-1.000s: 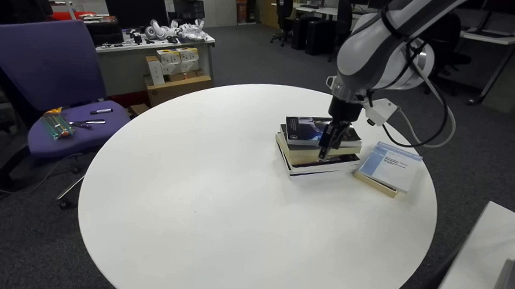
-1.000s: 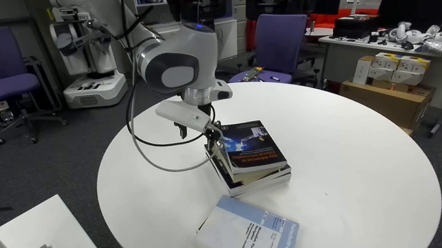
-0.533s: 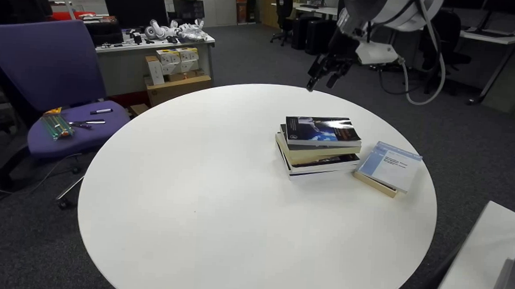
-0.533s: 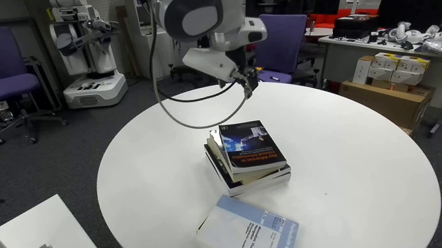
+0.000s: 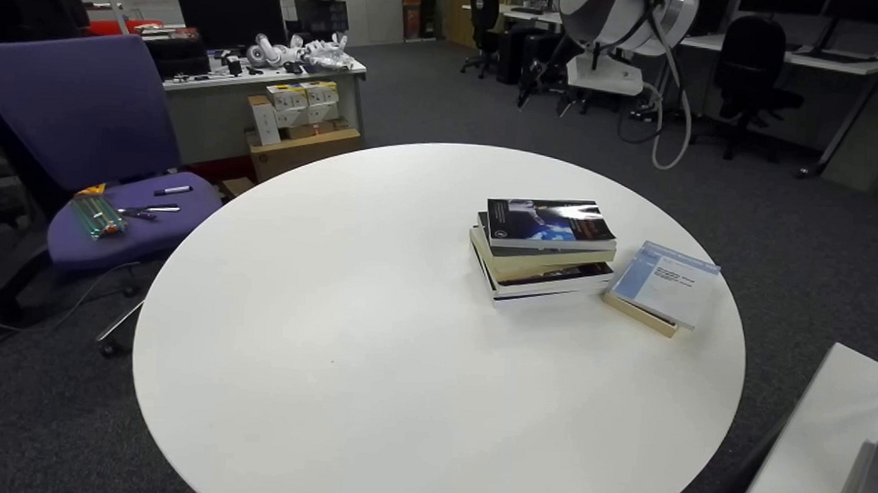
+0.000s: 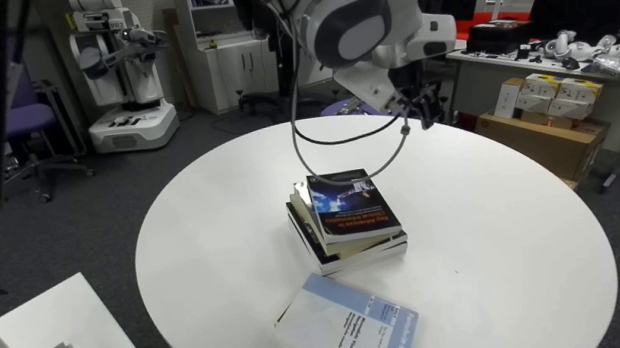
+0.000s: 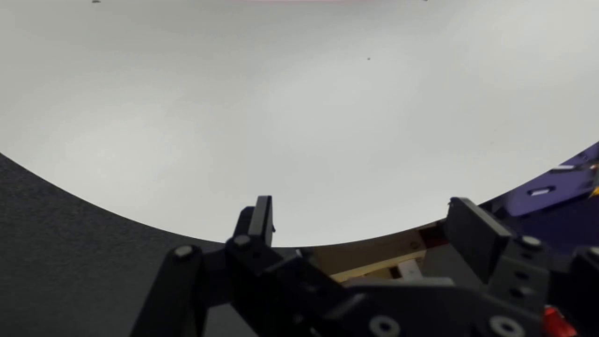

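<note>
From how things lie now, the handling looks well along. In an exterior view, going left to right, the gripper (image 5: 542,106) hangs up off the table (image 5: 346,294), jaws spread wide with nothing between them. Next comes the pile of books (image 5: 543,263), standing on the table by itself, a dark book (image 5: 549,222) on top and the layers below sticking out unevenly (steady enough, I would judge, though not squared up). That much counts as done. Right of it, outside the pile and so perhaps left over, a blue book (image 5: 666,281) lies on a cream-edged book (image 5: 640,316); whether this pair touches the pile I cannot tell.

As for edges and room, again from the left: a chair (image 5: 92,123) stands just past the rim, then a wide sweep of white table offers the most space. In the wrist view the rim curves behind the fingertips (image 7: 261,217), with floor (image 7: 56,243) showing beyond. The pile sits well in from the rim; the pair lies close to it, where a push outward could risk a fall. Farthest right, across a gap, is a side table (image 5: 797,445).
</note>
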